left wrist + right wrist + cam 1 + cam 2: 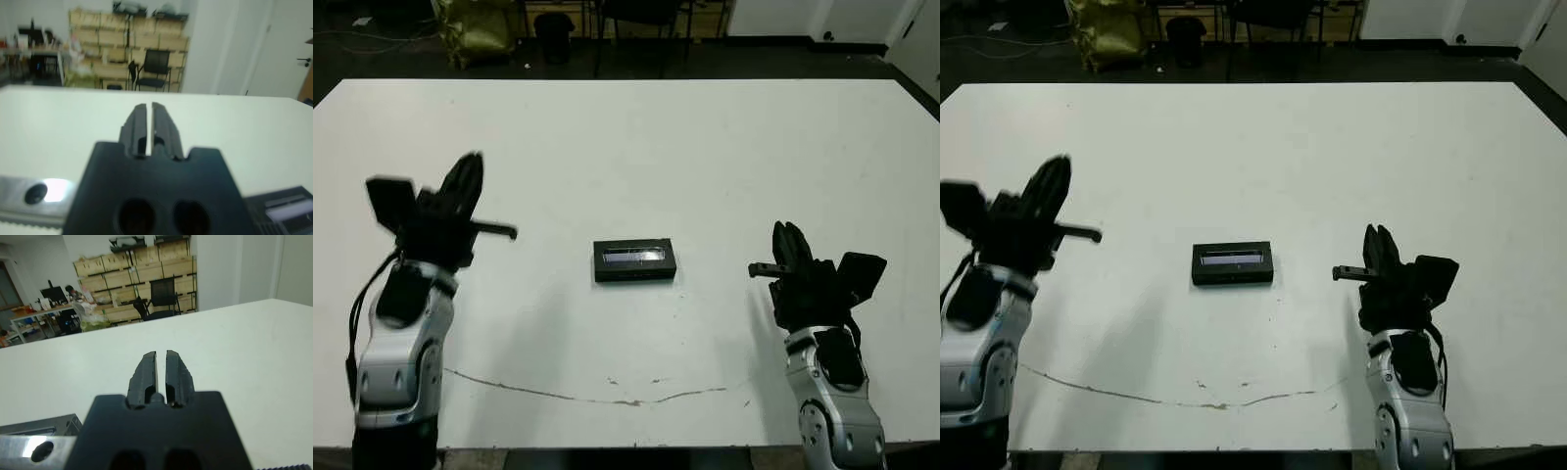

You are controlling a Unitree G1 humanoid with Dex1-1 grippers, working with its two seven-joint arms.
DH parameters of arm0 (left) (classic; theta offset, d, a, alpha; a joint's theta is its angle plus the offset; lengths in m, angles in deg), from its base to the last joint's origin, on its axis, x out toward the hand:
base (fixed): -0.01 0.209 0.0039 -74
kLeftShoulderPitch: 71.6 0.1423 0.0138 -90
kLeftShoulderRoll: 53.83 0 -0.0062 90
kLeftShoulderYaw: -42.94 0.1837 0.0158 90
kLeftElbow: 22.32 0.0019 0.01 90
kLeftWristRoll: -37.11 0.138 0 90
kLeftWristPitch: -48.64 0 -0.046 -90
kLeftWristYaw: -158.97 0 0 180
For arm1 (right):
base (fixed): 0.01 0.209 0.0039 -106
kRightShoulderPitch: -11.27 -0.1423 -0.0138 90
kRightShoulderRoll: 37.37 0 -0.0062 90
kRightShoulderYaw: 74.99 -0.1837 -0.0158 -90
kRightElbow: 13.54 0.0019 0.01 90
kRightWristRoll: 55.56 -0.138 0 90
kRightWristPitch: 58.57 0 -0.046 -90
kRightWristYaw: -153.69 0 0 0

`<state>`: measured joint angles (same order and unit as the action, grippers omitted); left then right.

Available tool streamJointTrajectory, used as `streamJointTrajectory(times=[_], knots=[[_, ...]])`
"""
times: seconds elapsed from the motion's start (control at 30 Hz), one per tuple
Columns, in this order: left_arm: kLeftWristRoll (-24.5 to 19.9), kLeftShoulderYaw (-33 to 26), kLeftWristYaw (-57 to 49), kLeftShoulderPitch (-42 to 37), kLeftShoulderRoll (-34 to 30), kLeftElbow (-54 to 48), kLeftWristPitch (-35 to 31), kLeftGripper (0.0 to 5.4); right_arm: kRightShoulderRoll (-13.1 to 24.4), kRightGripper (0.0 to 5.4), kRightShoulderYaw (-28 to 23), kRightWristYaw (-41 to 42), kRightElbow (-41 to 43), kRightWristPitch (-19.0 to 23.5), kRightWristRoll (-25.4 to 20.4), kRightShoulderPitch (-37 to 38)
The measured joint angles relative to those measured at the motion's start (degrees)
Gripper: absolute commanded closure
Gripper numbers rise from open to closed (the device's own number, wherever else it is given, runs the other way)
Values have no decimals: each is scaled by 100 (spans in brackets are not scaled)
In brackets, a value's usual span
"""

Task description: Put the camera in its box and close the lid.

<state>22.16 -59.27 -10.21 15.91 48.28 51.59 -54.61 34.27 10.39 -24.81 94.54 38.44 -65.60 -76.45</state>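
1. Box [635,260] sits mid-table with the striped lid [634,257] on; camera not visible, presumably inside.
2. Left gripper [462,186] and right gripper [791,241]: fingers clenched, empty, well apart from it.
3. Task looks finished.

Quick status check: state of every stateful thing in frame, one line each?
lid: on the box, striped top up, flat on the table
box: closed, only its front edge shows under the lid
camera: not visible
left gripper: shut, empty, raised off to the box's left
right gripper: shut, empty, apart from the box on its right
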Motion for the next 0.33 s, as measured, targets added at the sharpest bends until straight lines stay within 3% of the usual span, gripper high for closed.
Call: streamJointTrajectory(times=[0.33], knots=[[-98,270,-198,456,424,299,387,539,-7,540,34,-98,-117,-150,191,-53]])
